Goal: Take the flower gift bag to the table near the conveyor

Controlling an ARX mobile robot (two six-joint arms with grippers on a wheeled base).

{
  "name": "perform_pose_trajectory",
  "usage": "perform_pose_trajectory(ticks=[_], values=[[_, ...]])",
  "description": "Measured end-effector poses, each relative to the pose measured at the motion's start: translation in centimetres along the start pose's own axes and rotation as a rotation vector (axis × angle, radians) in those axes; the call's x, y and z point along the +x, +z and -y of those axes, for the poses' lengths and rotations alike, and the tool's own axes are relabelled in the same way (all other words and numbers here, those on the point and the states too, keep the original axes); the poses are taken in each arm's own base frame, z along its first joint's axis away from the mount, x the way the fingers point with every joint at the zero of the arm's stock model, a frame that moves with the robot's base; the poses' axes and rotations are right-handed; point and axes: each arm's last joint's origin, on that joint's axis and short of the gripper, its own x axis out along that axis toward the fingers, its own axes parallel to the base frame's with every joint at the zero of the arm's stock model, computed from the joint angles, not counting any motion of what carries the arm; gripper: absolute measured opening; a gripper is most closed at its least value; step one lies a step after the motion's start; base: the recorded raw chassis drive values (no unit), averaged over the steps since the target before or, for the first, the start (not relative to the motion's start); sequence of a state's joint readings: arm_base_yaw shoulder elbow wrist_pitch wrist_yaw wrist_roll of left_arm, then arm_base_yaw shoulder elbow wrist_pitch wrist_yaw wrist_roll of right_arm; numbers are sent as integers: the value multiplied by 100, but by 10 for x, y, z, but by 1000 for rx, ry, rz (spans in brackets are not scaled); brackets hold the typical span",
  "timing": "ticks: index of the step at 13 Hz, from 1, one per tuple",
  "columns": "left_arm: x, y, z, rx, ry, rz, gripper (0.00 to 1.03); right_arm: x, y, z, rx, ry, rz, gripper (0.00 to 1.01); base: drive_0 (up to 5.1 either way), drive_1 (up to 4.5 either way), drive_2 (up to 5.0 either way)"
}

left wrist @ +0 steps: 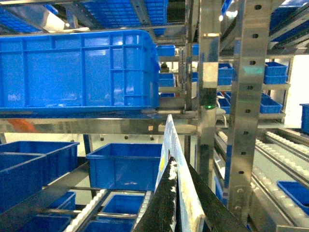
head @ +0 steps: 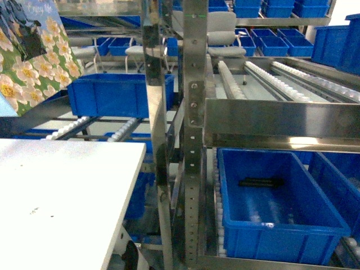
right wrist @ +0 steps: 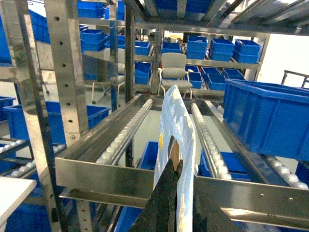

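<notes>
The flower-printed paper gift bag (head: 34, 56) is held aloft at ten o'clock, pinched by both claws; lowering onto the white flat surface (head: 62, 191) remains.

We see the flower gift bag (head: 34, 53) tilted at the upper left, above the far edge of the white surface (head: 62, 197). To the right the conveyor (head: 281, 79) slopes its white rollers over a blue bin (head: 281, 225) holding a dark object (head: 260, 182)
</notes>
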State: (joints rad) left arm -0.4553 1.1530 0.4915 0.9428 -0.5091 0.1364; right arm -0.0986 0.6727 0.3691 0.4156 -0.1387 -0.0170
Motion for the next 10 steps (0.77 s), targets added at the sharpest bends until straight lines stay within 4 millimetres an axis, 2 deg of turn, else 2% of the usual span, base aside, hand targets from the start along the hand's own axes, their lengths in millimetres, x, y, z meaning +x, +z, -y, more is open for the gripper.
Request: perform_pose_trajectory(ticks=[7, 10], values=[[0, 0, 0, -1, 0, 2, 2, 0, 0, 0, 0, 0, -2, 2, -487, 137, 344], [0, 0, 0, -1, 0, 2, 2, 0, 1, 0, 0, 1, 4, 2, -492, 245, 245]])
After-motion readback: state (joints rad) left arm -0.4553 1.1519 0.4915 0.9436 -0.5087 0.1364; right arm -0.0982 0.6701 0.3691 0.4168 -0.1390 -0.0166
